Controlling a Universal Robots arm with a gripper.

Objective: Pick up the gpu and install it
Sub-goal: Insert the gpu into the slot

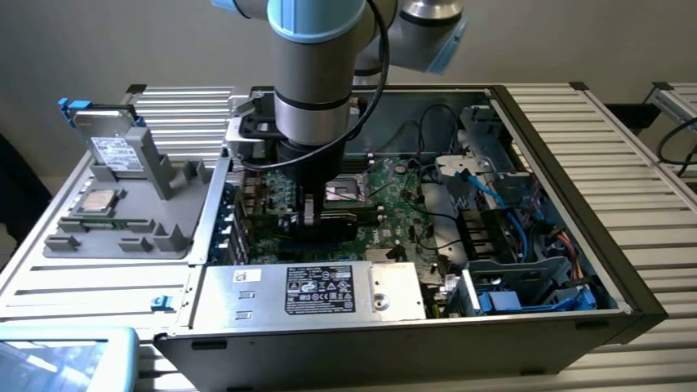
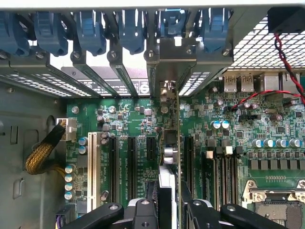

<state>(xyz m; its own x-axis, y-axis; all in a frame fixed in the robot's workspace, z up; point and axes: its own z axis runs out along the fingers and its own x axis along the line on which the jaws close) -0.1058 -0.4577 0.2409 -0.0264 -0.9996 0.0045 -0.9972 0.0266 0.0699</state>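
Observation:
My gripper point(image 1: 309, 214) reaches down into the open computer case point(image 1: 566, 204), just above the green motherboard point(image 1: 397, 204). In the wrist view the gpu point(image 2: 170, 145) stands edge-on between my two black fingers point(image 2: 143, 214), and the gripper point(image 2: 167, 210) is shut on it. The thin card runs from my fingers to its silver end bracket point(image 2: 164, 62) at the case's rear wall. Its lower edge lines up with a black expansion slot on the motherboard point(image 2: 138, 124). Whether it is fully seated I cannot tell.
Blue retention clips point(image 2: 90, 28) line the rear slot openings. A white slot point(image 2: 92, 171), a braided yellow cable point(image 2: 43, 152) and the processor socket point(image 2: 276, 202) flank the card. A grey fixture point(image 1: 120, 212) holding a hard drive point(image 1: 114, 151) stands left of the case, and the power supply point(image 1: 326, 290) is in front.

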